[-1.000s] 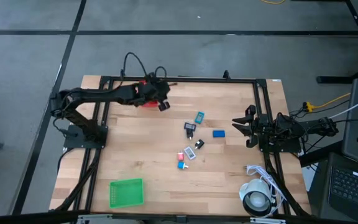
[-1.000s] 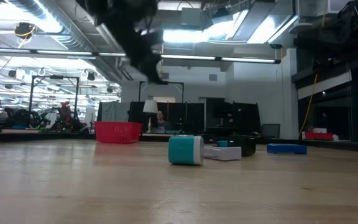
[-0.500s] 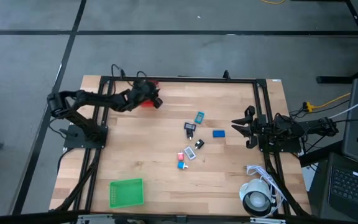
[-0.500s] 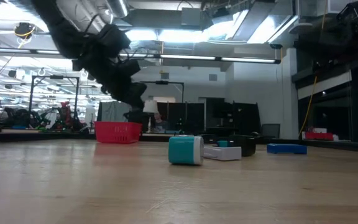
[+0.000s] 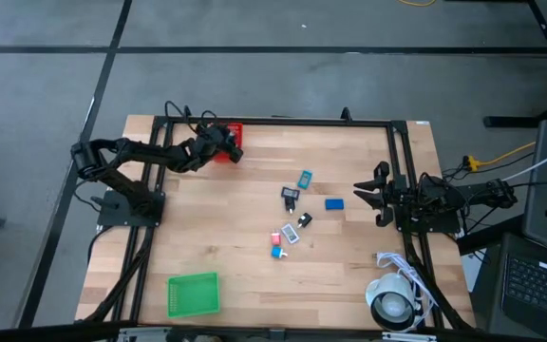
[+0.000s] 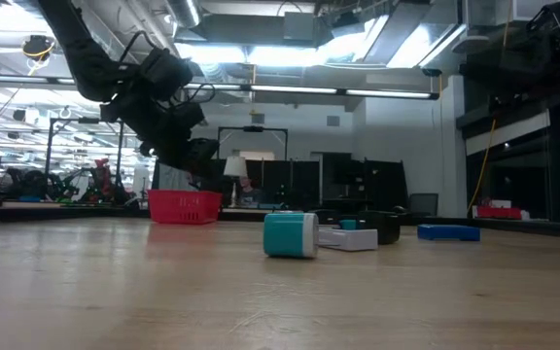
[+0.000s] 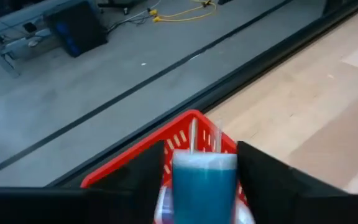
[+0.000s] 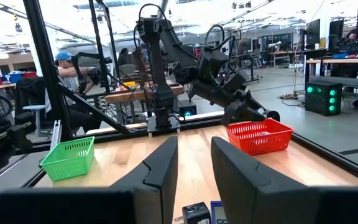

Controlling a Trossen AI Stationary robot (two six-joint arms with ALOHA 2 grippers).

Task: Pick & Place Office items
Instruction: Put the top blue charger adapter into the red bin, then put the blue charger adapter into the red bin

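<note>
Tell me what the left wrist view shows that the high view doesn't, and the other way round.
Only the left wrist view shows a blue item between the left gripper's fingers, right over the red bin. Only the high view shows the green bin, the scattered office items, and the right gripper waiting at the table's right edge. Both show the red bin and the wooden table.

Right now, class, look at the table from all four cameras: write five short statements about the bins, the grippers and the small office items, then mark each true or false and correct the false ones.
1. The left gripper is over the red bin. True.
2. A blue item sits between the left gripper's fingers. True.
3. The green bin is beside the red bin. False: they stand at opposite table edges.
4. The right gripper holds a blue piece. False: it holds nothing.
5. All items are binned. False: several, like the flat blue piece, lie mid-table.
</note>
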